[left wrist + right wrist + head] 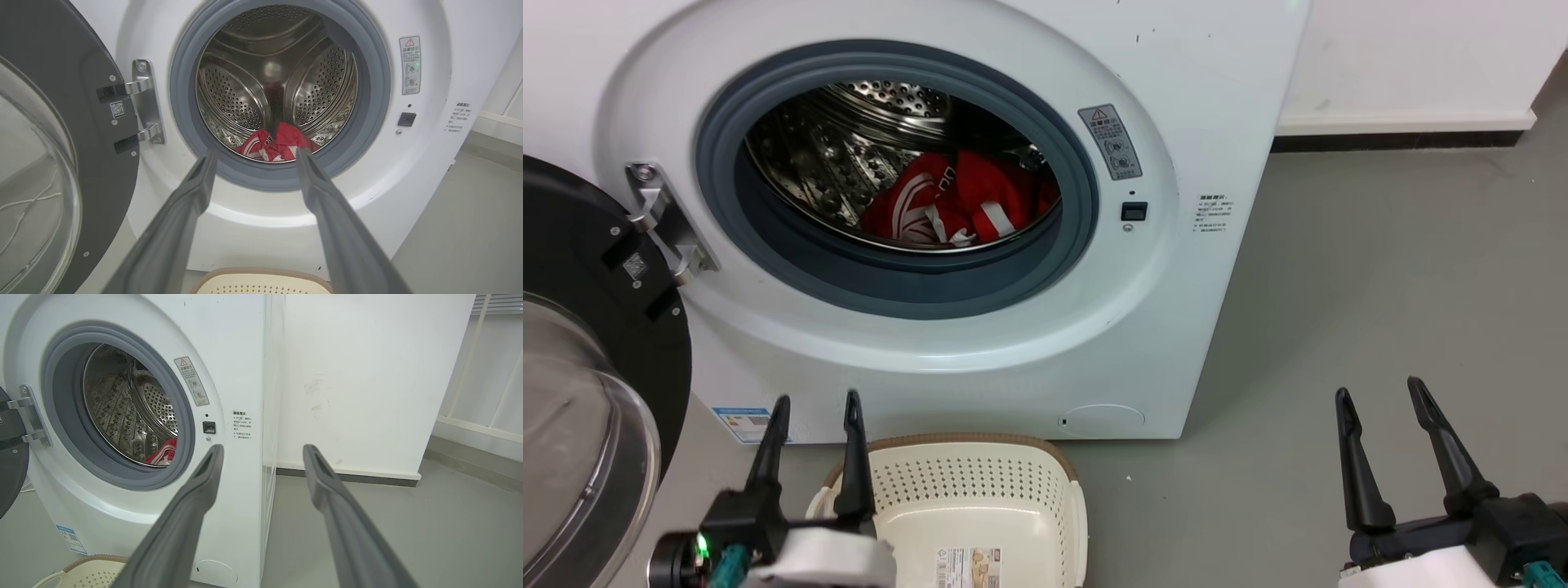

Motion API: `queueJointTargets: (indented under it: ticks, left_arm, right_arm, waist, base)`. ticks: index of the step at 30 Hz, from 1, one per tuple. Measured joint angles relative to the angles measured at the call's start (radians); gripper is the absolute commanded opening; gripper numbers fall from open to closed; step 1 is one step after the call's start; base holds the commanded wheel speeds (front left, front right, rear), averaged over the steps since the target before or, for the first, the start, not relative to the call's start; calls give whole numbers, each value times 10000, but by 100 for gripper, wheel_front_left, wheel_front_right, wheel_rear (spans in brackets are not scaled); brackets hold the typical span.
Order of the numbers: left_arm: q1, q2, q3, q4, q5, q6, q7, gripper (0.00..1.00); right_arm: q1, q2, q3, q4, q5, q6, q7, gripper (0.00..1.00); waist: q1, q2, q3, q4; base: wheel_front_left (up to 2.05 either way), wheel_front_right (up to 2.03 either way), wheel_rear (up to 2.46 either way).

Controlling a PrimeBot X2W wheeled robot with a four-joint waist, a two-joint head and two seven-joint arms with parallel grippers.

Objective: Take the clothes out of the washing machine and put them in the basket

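**Red Jersey Low in the Drum, Both Grippers Spread and Empty**

Faces the washing machine point(1201, 98), a smooth white box with a round porthole ringed by a thick grey rubber gasket point(890, 286). Looks past that ring into the drum point(825, 163): bright steel, punched with rows of small holes and ribbed by raised paddles. Finds the clothes point(956, 204) there, low in the drum just behind the gasket's lower lip. Reads as a crumpled heap of red cloth, soft and folded over itself, with white stripe trim and a scrap of pale lining. Shows the door point(572, 245) swung wide to the robot's left on a bright metal hinge point(662, 220), a dark matt rim around a domed bowl of clear glass.

Places the basket point(964, 482) on the smooth grey floor point(1380, 261), right before the machine's foot. Cream plastic, rounded rectangle, sides pierced with fine dots, a brown band along the rim, a paper label point(968, 567) flat on its bottom.

Hangs the left gripper point(817, 398) at the basket's left side, its two long, tapered dark fingers spread apart, gripping nothing, aimed at the porthole. Sets the right gripper point(1378, 388) well off to the right over bare floor, fingers likewise parted and empty, apart from both machine and basket.
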Motion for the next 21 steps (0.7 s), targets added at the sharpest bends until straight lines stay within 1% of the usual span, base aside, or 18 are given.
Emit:
queueJointTargets:
  ticks: [5, 8, 15, 21]
  left_arm:
    - [-1103, 13, 326, 468, 290, -512, -2, 100]
    - [-2049, 144, 554, 982, 422, -765, -4, 100]
    - [-4596, 740, 800, 2426, 658, -1104, -2, 100]
    - [-6821, 1457, 663, 3871, 777, -1319, -2, 100]
  right_arm:
    - [-259, -2, 104, -132, -42, 0, -2, 100]
    - [-512, -6, 196, -201, -40, 0, 0, 100]
    - [-1290, -10, 330, -410, 36, 0, 0, 100]
    - [-1925, -12, 336, -596, 337, 0, 0, 100]
  waist:
    - [0, 0, 389, -161]
    - [0, 0, 737, -302]
    - [1, 0, 1824, -746]
    - [1, 0, 2901, -1234]
  base:
    - [0, 0, 0]
    - [0, 0, 0]
    - [0, 0, 0]
    - [0, 0, 0]
